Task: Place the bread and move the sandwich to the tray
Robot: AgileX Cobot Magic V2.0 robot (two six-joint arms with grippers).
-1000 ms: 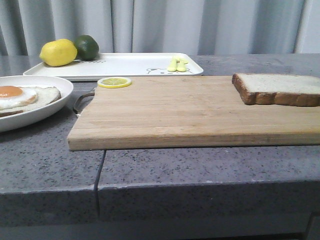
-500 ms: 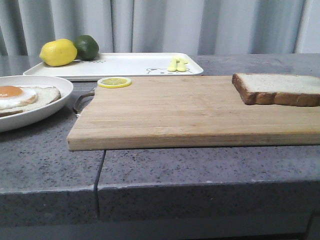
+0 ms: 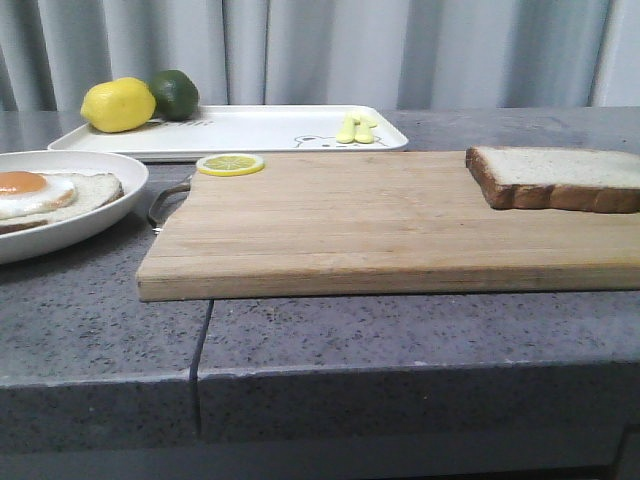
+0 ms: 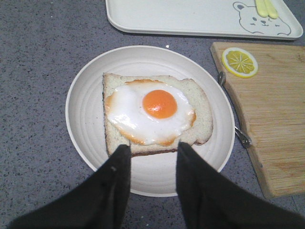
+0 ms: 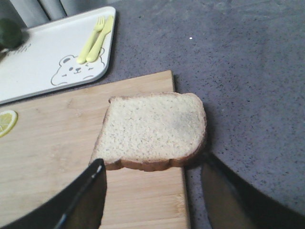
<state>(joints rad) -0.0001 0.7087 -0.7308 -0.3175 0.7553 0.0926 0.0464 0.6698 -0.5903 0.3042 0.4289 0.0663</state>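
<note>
The bread [image 3: 556,178] [image 5: 153,130] lies flat at the right end of the wooden cutting board [image 3: 370,225], overhanging its edge. My right gripper [image 5: 152,164] hovers above it, open, fingers spread narrower than the slice and holding nothing. The sandwich [image 3: 45,194] [image 4: 152,112], an egg-topped slice on a round white plate [image 4: 86,109], rests on the counter left of the board. My left gripper [image 4: 150,149] hangs open above the slice's near crust, empty. The tray [image 3: 250,128] [image 4: 190,16] sits behind the board. Neither gripper shows in the front view.
A lemon [image 3: 117,104] and a lime [image 3: 174,93] occupy the tray's left end; a yellow fork and knife [image 3: 356,129] lie near its bear drawing. A lemon slice [image 3: 230,164] rests on the board's back left corner, beside a metal handle [image 3: 165,203].
Nothing on the table has moved; the front view has shifted by a pixel or two.
</note>
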